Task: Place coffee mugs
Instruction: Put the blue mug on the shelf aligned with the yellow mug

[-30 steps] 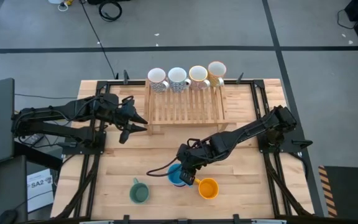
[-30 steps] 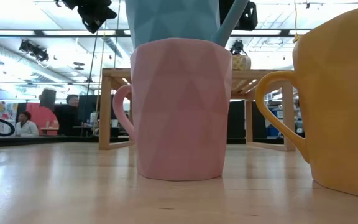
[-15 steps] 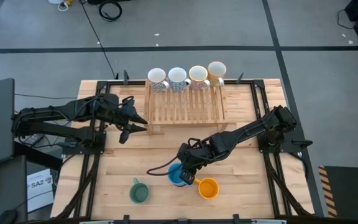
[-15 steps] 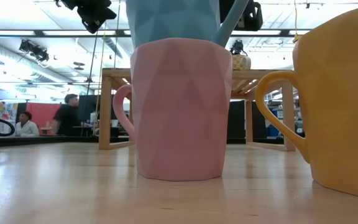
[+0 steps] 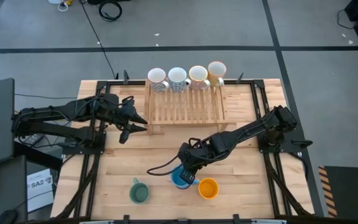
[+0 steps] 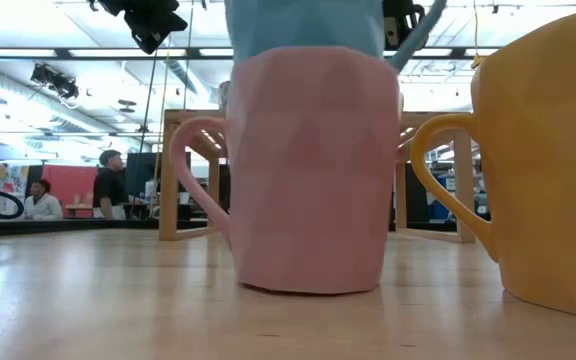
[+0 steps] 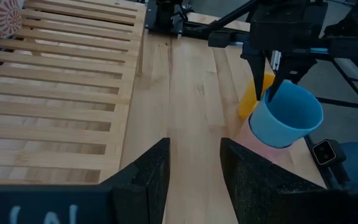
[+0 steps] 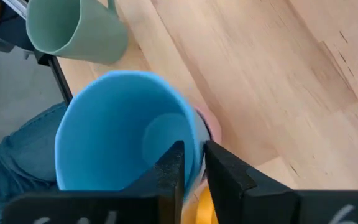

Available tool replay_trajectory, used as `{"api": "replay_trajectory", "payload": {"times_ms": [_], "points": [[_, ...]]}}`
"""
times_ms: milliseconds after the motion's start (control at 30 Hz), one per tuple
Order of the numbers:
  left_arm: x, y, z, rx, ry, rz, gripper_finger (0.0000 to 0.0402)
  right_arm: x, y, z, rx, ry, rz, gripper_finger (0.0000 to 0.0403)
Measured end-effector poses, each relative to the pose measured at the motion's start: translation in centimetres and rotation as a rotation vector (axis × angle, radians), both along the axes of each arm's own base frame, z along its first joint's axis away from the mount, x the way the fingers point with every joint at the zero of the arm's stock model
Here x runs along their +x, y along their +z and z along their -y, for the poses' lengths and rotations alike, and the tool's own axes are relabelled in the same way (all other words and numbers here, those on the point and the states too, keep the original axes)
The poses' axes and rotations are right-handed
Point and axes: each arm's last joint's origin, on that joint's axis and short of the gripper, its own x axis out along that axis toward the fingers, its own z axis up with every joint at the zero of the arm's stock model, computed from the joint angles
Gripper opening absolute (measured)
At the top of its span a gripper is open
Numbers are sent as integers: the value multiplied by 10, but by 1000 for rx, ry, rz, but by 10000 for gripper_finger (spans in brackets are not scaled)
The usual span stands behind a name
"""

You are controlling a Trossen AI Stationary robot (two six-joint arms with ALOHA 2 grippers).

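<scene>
A blue mug (image 5: 180,178) sits tilted in the mouth of a pink mug (image 6: 308,170), which stands on the table near its near edge. My right gripper (image 8: 193,149) is shut on the blue mug (image 8: 123,130). An orange mug (image 5: 208,188) stands just right of them and a green mug (image 5: 139,193) to their left. Four pale mugs, two of them dark-patterned (image 5: 157,79), line the far end of the wooden rack (image 5: 185,102). My left gripper (image 7: 194,168) hangs open by the rack's left near corner (image 5: 135,121). My right gripper pinches the blue mug's rim (image 8: 196,140), one finger (image 8: 169,171) inside the mug and one (image 8: 222,171) outside. The fingers come from above, slanting in from the table's right. The mug is tilted, its lower end resting in the pink mug's mouth (image 7: 253,134).
The orange mug (image 6: 558,170) stands close beside the pink one, with a narrow gap. The rack's slats (image 7: 55,112) are bare on the near side. Bare tabletop (image 5: 160,149) lies between the rack and the mugs. People stand in the room beyond (image 6: 108,185).
My right gripper has shifted slightly toward the table's near edge with the blue mug. The pink mug under it has slid along the table the same way, nearer the low camera and the orange mug, and has turned a little, so its handle sticks out further.
</scene>
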Motion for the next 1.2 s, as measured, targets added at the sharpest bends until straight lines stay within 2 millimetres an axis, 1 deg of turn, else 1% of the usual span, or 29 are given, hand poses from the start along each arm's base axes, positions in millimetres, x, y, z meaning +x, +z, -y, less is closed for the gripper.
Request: {"api": "replay_trajectory", "payload": {"times_ms": [167, 267, 533, 733, 1200], "points": [[0, 0, 0, 0, 0, 0, 146, 0, 0, 0, -2, 2, -1, 40], [0, 0, 0, 0, 0, 0, 146, 0, 0, 0, -2, 2, 1, 31], [0, 0, 0, 0, 0, 0, 146, 0, 0, 0, 22, -39, -3, 35], [0, 0, 0, 0, 0, 0, 146, 1, 0, 0, 24, -40, -1, 28], [0, 0, 0, 0, 0, 0, 146, 1, 0, 0, 27, -44, 0, 26]]}}
